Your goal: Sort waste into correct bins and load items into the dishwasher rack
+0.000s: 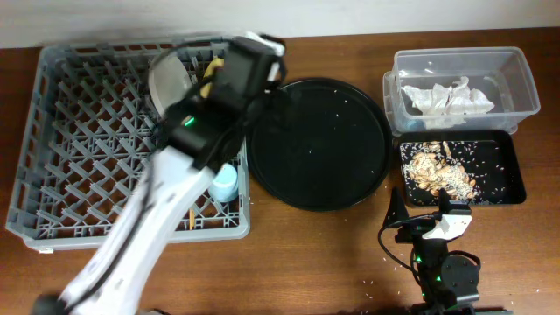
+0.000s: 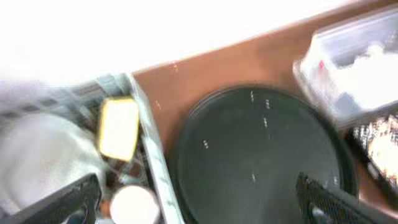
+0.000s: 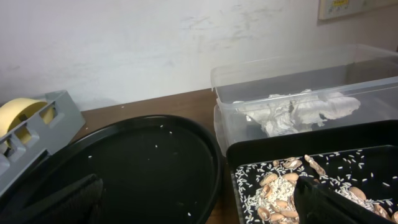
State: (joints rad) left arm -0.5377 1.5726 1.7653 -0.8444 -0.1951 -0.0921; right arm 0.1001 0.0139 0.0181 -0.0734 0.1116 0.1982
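Waste looks fully sorted, as far as we can judge, and most of the dishes are loaded.

Nearest to us, the right gripper [image 3: 199, 186] sits low at the front edge of the table [image 1: 306, 254], its jaws wide apart and holding nothing. Just beyond it lies the shallow black tray [image 1: 512, 179], which holds the brown food scraps [image 1: 437, 171] and a scatter of rice grains. Touching its far side is the clear tub [image 1: 516, 83], with the crumpled napkins [image 1: 446, 98] inside.

To the left of both bins, the round black tray [image 1: 319, 144] carries only a few stray grains.

Left again is the rack [image 1: 79, 131]. In its near right corner we see the light-blue cup [image 1: 225, 182], with a thin orange stick [image 1: 191, 214] just beside it. Farther back, the plate [image 1: 171, 74] stands on edge among the pegs and the yellow bowl [image 2: 118, 127] sits next to it by the far right corner. The left gripper [image 2: 198, 186] hovers there, over the gap between rack and round tray, with its jaws wide and empty.

We cannot find the pink cup. It may be hidden under the left arm, and the blurred wrist view does not settle it. In our judgement, checking for that cup and clearing the loose grains are about all that is left.
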